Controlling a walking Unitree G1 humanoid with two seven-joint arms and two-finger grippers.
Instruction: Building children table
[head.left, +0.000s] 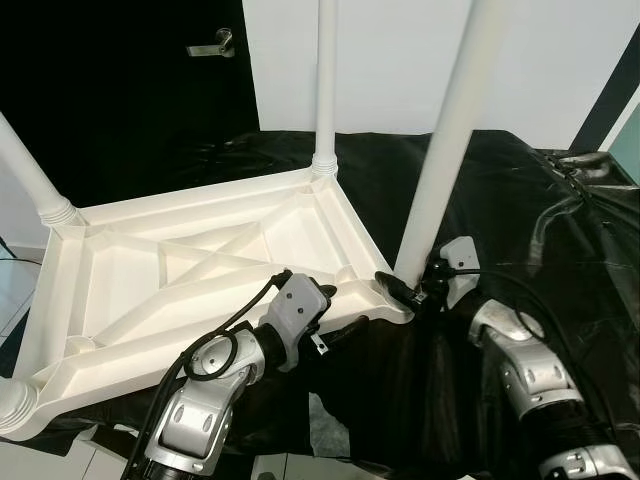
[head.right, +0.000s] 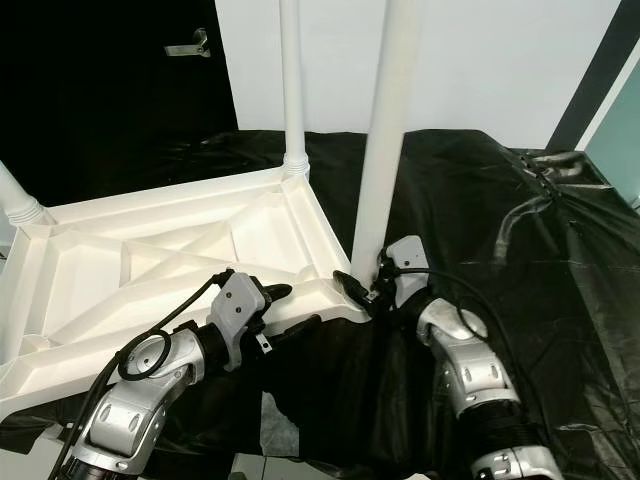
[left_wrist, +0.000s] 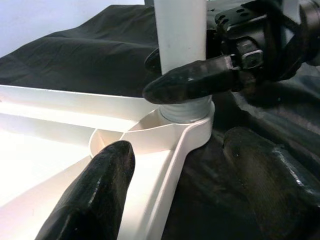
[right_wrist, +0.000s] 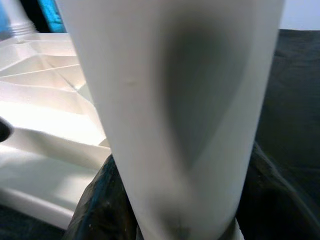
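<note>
While the white plastic tabletop (head.left: 210, 270) lay upside down on the bench (head.left: 560, 230), its ribbed underside faced up, and the bench itself was draped in a black sheet (head.right: 480, 190). At the far left, a white leg (head.left: 35, 185) leaned out of its corner socket, and at the tabletop's near left corner a round white fitting (head.left: 15, 405) showed at the frame's edge. Further along, a second leg (head.left: 326, 85) stood upright in the far corner socket.

The left gripper (head.left: 345, 330) reached in at the near long edge of the tabletop, just beside the near right corner. Its jaws stood wide apart; in the left wrist view one black finger (left_wrist: 92, 192) lay over the white rim and the other (left_wrist: 270, 175) over the black sheet, with the rim between them (whether they touched it could not be told).

To the right of that, a third leg (head.left: 450, 130) stood in the near right corner socket (left_wrist: 187, 112), tilted a little toward the right at its top. The right gripper (head.left: 415, 290) was at the base of this leg, its jaws closed around the leg just above the socket; one black fingertip (left_wrist: 192, 82) lay across the front of the white tube. In the right wrist view the leg sat very close, blurred and pale.

Behind the bench stood a dark door with a metal handle (head.left: 213, 45) and a white wall (head.left: 560, 60).
</note>
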